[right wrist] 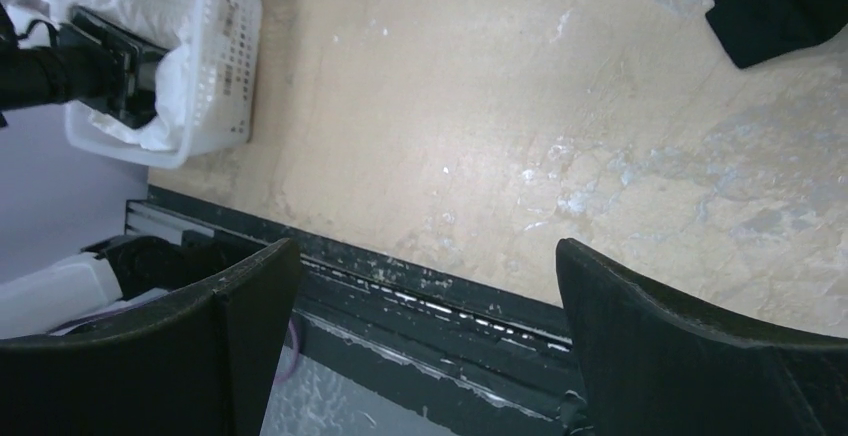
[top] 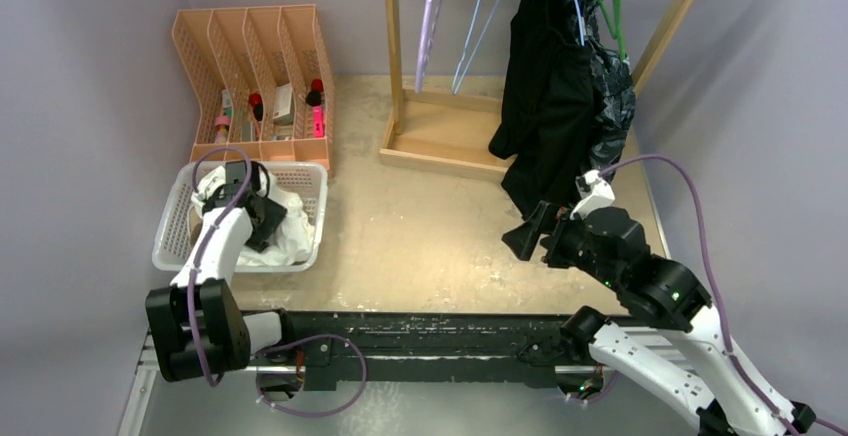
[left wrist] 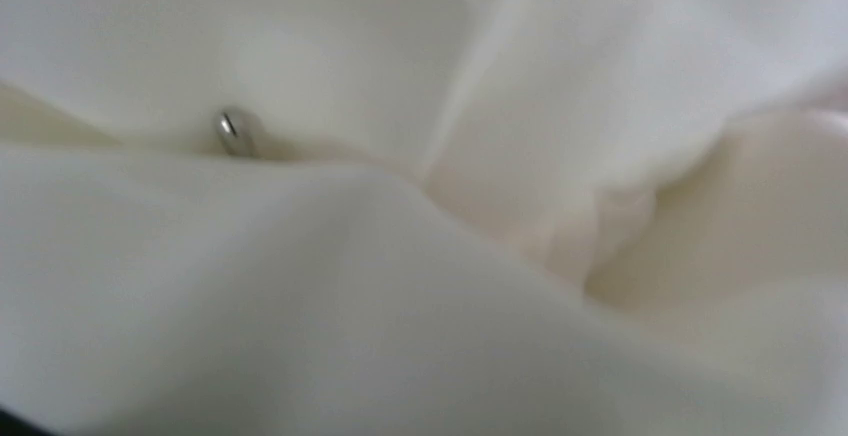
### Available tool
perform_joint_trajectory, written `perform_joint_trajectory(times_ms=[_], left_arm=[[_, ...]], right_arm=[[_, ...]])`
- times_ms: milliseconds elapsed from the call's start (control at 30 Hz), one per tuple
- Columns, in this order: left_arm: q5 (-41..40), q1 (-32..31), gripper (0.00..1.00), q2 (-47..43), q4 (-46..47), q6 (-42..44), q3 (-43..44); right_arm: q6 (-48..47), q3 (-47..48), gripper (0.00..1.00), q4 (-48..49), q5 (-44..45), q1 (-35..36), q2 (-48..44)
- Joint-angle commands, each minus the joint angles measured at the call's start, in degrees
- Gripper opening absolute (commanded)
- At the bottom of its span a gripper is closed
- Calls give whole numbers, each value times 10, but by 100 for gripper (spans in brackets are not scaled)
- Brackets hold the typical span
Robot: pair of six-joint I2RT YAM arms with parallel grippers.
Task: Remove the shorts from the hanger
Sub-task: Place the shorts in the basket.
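The black shorts (top: 545,106) hang on a hanger from the wooden rack, and their lower corner shows in the right wrist view (right wrist: 770,6). The dark blue patterned shorts (top: 612,96) hang just right of them. The white shorts (top: 290,226) lie crumpled in the white basket (top: 175,241). They fill the left wrist view (left wrist: 400,286), with a metal eyelet (left wrist: 233,131) showing. My left gripper (top: 262,214) is down in the basket on this fabric, its fingers hidden. My right gripper (top: 528,232) is open and empty (right wrist: 430,336), just below the black shorts' hem. No tan pair is clearly visible.
Empty purple (top: 432,16) and light blue (top: 480,16) hangers hang on the rack, whose wooden base (top: 440,141) sits at the back. A green hanger (top: 608,1) holds the patterned shorts. An orange file organizer (top: 255,66) stands behind the basket.
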Motion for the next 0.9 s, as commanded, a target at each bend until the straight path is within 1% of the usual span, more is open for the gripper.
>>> perform_joint_trajectory(times_ms=[0,67,100,167,200,267,333,400,433,467,533,567,633,700,767,800,833,867], left_arm=[[12,2,65,-77,-17,4,8],[-29,1,70,-126,-56,10,49],[-58,1,74,-151,-74,13,71],[-109,2,82,-194,-101,22,123],[-129,2,84,-207,-110,24,154],[-132,1,85,-222,-128,26,192],[-107,-1,85,-222,-140,28,213],[-48,-4,86,-225,-122,43,209],[-12,-6,86,-229,-104,49,199],[28,-8,83,-231,-87,51,188],[105,-15,83,-228,-55,57,165],[134,-24,83,-226,-39,64,154],[140,-58,84,-217,-32,84,156],[107,-121,84,-204,-32,99,164],[63,-195,84,-189,-33,117,172],[28,-222,85,-182,-50,122,179],[11,-240,85,-175,-65,122,181],[12,-251,85,-173,-64,121,176]], right_arm=[[-15,60,100,7,16,3,-6],[-60,67,100,18,-45,3,20],[-64,77,100,1,-48,3,39],[-57,98,100,-50,-5,3,81],[-57,107,100,-67,18,3,95],[-45,132,100,-101,78,3,115],[-29,144,100,-90,127,3,111],[-16,140,100,-68,100,3,93],[-49,137,100,-28,56,3,78],[-84,133,100,10,12,3,65],[-102,135,99,59,-7,3,46],[-101,139,100,60,-9,3,40],[-88,167,100,36,44,3,47],[-102,208,99,0,100,3,70],[-94,259,99,-69,181,3,128],[-70,288,100,-114,212,3,158],[-44,312,100,-150,237,3,190],[-42,329,99,-160,253,3,203]])
